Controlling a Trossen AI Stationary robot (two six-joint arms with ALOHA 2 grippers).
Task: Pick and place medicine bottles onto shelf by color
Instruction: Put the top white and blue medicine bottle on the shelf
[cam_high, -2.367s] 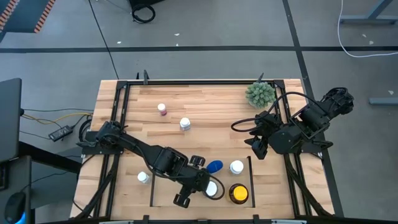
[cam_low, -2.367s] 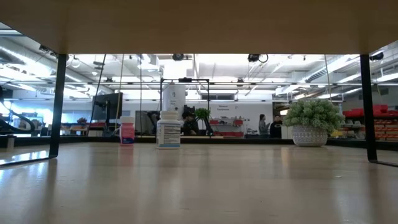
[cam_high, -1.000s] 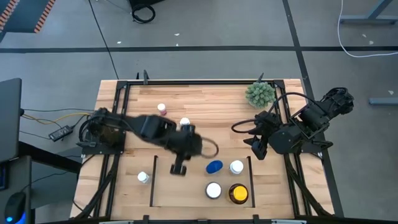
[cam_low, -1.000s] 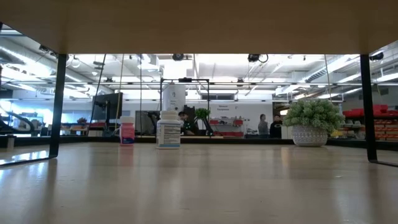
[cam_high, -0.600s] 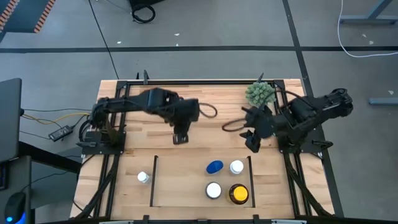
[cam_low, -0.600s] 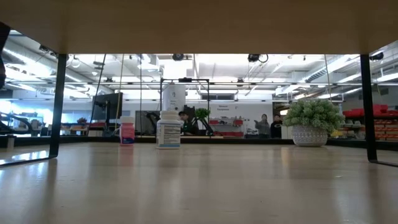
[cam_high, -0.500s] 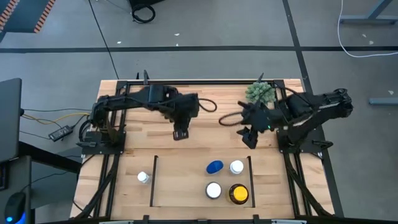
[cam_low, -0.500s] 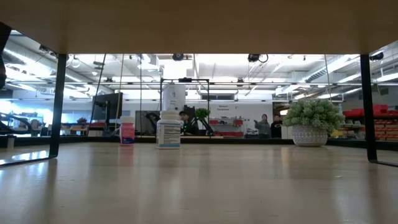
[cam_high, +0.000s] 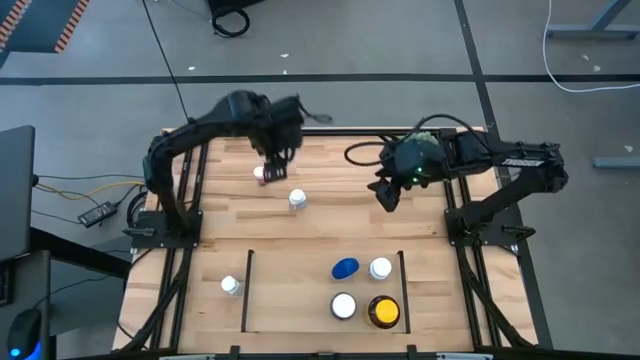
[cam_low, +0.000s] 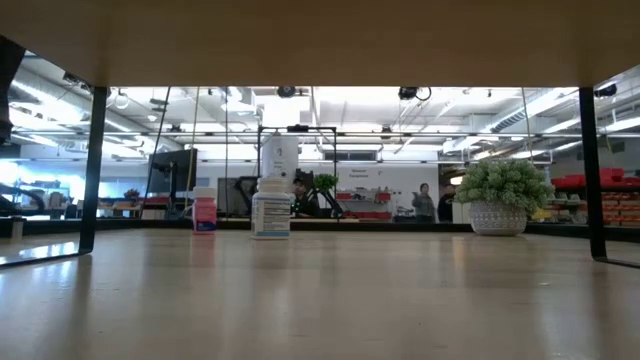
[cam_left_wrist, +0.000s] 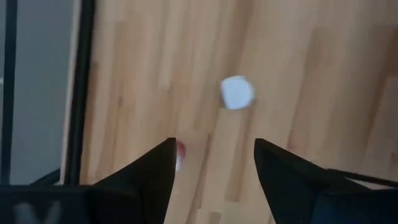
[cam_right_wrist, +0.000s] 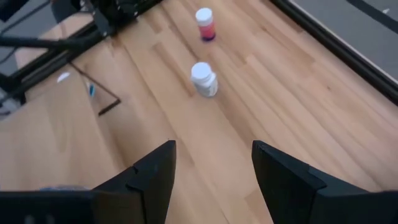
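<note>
With its fingers spread, the left pincer hovers over the reddish bottle at the tabletop's far side, a light, rigid, easily toppled thing, probably best gripped across its body below the cap.

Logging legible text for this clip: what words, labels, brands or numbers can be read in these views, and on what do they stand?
None can be read.
White bottle: printed label, too small to read.
Reddish bottle: label too blurred to read.
Room signs behind the table in the low view: too small to read.
Bottles on the shelf, high view: only caps show, no print visible.
</note>
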